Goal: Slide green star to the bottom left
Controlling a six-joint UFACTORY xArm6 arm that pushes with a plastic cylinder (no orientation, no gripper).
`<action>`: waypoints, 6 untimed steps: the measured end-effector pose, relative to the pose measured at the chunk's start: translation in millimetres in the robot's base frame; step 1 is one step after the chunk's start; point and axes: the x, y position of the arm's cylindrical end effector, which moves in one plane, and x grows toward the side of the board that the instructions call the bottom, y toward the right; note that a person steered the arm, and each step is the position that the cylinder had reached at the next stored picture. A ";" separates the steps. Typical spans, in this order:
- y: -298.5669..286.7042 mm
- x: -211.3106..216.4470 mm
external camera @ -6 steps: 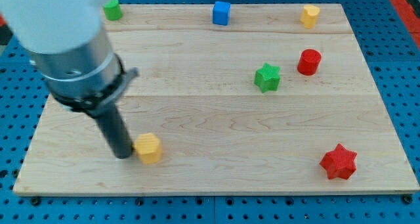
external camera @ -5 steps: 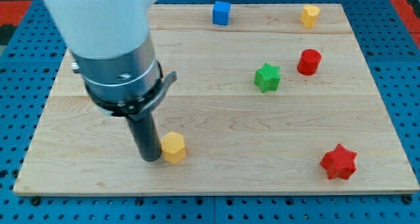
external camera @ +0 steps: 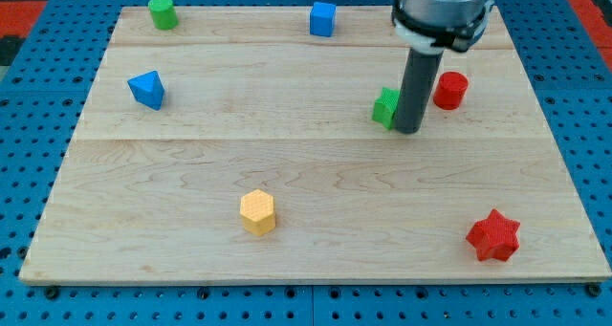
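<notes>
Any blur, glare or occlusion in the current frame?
Camera view: sharp throughout, lighting even, shadows soft, no glare on the board. The rod hides most of the green star; my tip sits at its right edge. The arm's upper part is cropped at the view's top.

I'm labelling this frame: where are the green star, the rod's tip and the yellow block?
green star (external camera: 384, 107), camera view, its visible left part beside the rod.
my tip (external camera: 408, 130), camera view, the rod's very end.
yellow block (external camera: 257, 211), camera view, its top face.

A lab bench: a wooden board (external camera: 316, 173) on blue perforated pegboard (external camera: 19, 154).
</notes>
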 end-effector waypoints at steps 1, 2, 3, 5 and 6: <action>-15.9 -25.3; -28.0 -47.9; -8.9 -76.8; -82.1 -87.2; -149.8 -68.3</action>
